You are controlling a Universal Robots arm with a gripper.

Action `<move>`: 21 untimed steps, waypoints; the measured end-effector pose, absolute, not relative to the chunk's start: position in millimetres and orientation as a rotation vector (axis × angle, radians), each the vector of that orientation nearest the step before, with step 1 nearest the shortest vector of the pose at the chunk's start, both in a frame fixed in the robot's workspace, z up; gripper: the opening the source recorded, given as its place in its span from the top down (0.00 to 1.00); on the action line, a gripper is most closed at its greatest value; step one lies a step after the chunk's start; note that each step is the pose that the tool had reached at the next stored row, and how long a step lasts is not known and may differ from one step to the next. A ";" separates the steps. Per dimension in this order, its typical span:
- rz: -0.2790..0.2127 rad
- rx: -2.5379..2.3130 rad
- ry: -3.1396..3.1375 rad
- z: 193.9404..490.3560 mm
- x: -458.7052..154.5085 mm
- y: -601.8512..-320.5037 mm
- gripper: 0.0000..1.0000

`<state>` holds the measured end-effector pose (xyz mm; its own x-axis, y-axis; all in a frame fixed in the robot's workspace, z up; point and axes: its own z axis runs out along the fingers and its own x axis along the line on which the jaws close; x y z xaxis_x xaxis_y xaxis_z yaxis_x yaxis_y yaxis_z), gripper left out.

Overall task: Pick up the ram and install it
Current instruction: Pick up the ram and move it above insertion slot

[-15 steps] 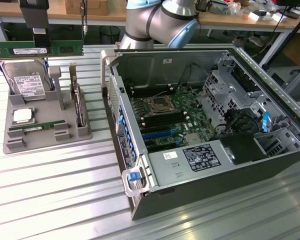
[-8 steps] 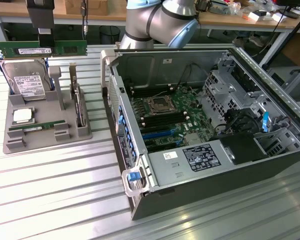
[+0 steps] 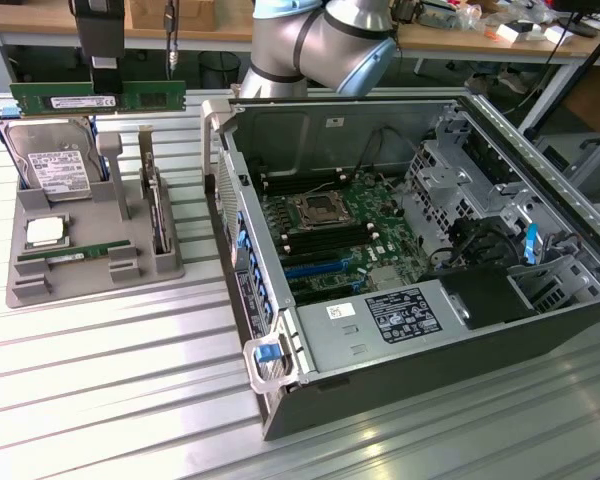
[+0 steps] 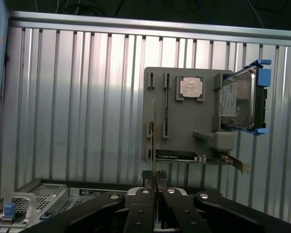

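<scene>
Ram pinched by its upper edge in the gripper, fingers clenched on the board's two flat faces. Hangs level and lengthwise, touching nothing else, at the far left of the exterior view. Floats above the far end of the grey tray, over the hard drive that stands tilted in its cradle.

Further down the tray: square silver processor chip lying flat, second green strip lodged in a slot near the front, wider card upright on its edge at the tray's right side.

Open computer case well apart to the right on the ribbed metal table, motherboard exposed, long dark slots on both sides of the processor socket.

From the wrist view: ram edge-on, a thin line running out from the closed gripper, with tray, chip and hard drive beyond it.
</scene>
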<state>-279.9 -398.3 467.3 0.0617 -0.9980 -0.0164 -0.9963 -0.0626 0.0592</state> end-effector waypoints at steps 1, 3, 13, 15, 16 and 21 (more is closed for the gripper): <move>-0.082 2.266 -2.128 467.3 -279.2 -398.3 0.88; -0.082 2.266 -2.127 467.2 -276.8 -398.3 0.88; -0.085 2.270 -2.121 467.0 -263.3 -398.3 0.88; -0.085 2.271 -2.119 466.9 -260.9 -398.3 0.88; -0.085 2.271 -2.119 466.9 -259.5 -398.3 0.88; -0.086 2.273 -2.116 466.9 -254.9 -398.3 0.88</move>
